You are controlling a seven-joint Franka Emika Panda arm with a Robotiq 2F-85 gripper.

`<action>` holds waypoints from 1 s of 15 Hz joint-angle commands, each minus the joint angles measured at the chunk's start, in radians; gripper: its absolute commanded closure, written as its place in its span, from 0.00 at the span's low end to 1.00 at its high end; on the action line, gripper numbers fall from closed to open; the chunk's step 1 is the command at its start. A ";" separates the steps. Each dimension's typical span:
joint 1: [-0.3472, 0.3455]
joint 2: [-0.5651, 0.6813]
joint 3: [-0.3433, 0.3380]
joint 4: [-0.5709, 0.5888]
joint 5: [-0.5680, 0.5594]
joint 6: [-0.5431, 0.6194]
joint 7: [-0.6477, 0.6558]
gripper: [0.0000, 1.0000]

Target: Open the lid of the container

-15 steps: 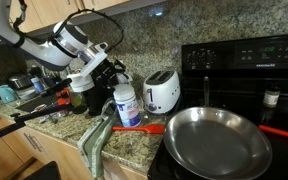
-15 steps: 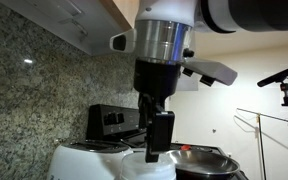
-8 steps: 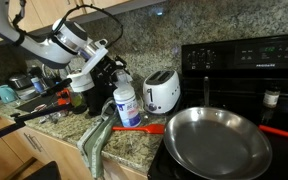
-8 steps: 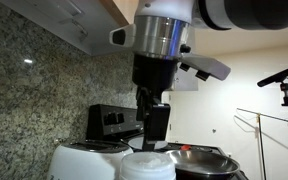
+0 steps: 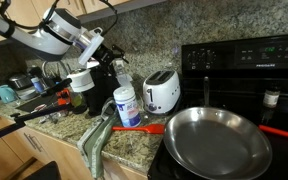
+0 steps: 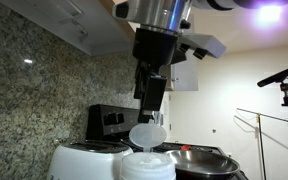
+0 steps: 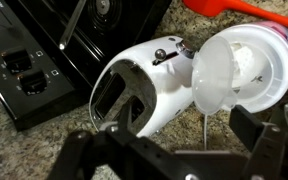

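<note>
With the lid (image 7: 216,78) tipped up off the mouth, the container (image 7: 262,50) stands open near the front edge of the counter (image 5: 134,148). It's white with a blue label, just beside the white toaster (image 5: 162,90), which sits closer to the counter's stove-side edge.

The gripper (image 7: 174,145) has its fingers spread wide and is pinching nothing. It hangs above the container. In the wrist view the lid and the open mouth lie ahead of the fingers, toward the right-hand one.

In an exterior view the translucent lid (image 6: 147,134) sits just under the one visible finger (image 6: 154,100), above the container body (image 6: 148,167). Can't tell whether they touch.

A red spatula (image 5: 149,128) lies along the front edge beside the container. A frying pan (image 5: 216,140) sits on the black stove (image 5: 246,60) past the counter's end.
</note>
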 commanded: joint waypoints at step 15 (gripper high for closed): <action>-0.075 -0.069 -0.029 -0.026 -0.025 -0.041 0.030 0.00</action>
